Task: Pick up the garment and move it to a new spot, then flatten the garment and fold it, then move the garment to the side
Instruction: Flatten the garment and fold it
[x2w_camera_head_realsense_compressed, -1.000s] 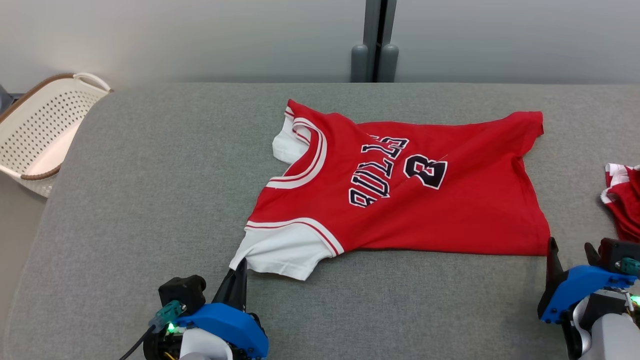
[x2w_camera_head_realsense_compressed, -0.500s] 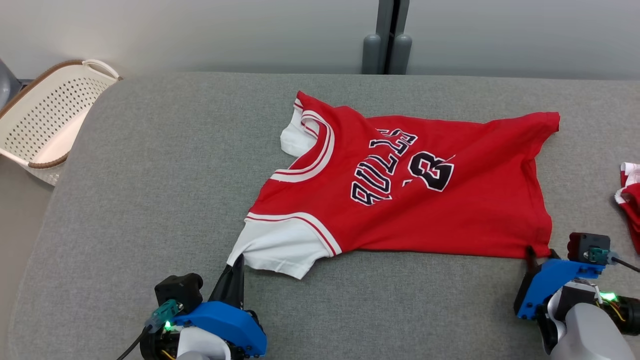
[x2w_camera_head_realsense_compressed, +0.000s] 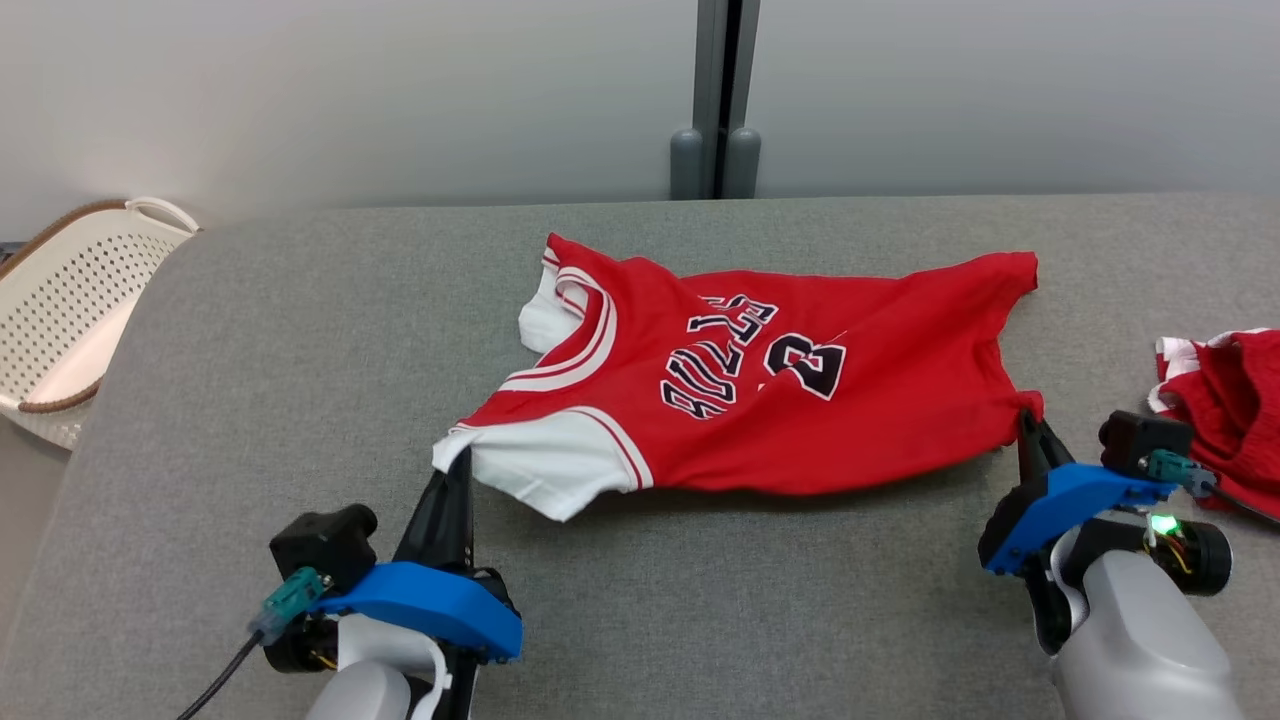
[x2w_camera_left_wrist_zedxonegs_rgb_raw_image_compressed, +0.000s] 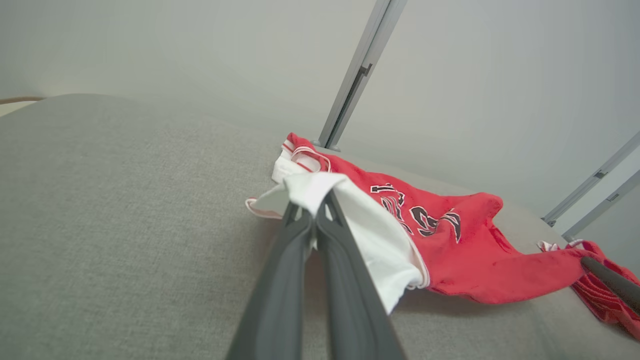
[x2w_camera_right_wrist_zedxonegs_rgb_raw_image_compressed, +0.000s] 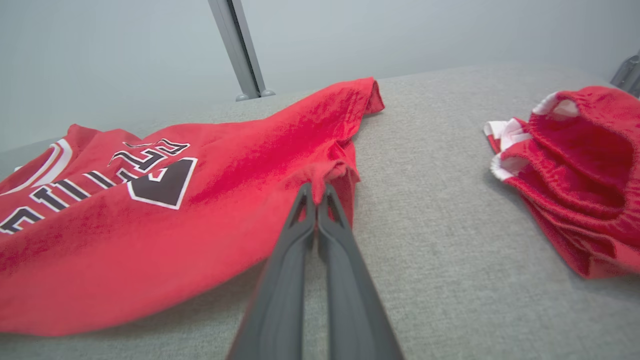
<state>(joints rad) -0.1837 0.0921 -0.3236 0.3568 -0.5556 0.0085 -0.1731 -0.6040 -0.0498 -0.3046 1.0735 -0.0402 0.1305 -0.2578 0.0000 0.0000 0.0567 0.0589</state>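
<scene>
The garment (x2w_camera_head_realsense_compressed: 760, 390) is a red jersey with white sleeves and black lettering, spread across the grey table (x2w_camera_head_realsense_compressed: 250, 360). My left gripper (x2w_camera_head_realsense_compressed: 457, 462) is shut on the near white sleeve (x2w_camera_left_wrist_zedxonegs_rgb_raw_image_compressed: 320, 192), whose edge is lifted off the table. My right gripper (x2w_camera_head_realsense_compressed: 1028, 420) is shut on the jersey's near bottom corner (x2w_camera_right_wrist_zedxonegs_rgb_raw_image_compressed: 325, 175), also raised a little. The near edge of the garment (x2w_camera_right_wrist_zedxonegs_rgb_raw_image_compressed: 125, 240) hangs between the two grips with a shadow under it, while the far edge still lies on the cloth surface.
A second red and white garment (x2w_camera_head_realsense_compressed: 1225, 405) lies crumpled at the right edge of the table, close to my right wrist. A white perforated basket (x2w_camera_head_realsense_compressed: 70, 290) stands off the table's left side. A grey post (x2w_camera_head_realsense_compressed: 715, 100) rises behind the table.
My right gripper has moved in to the jersey's near bottom corner and shut on it. Both grippers have lifted the near edge. The head camera has shifted.
</scene>
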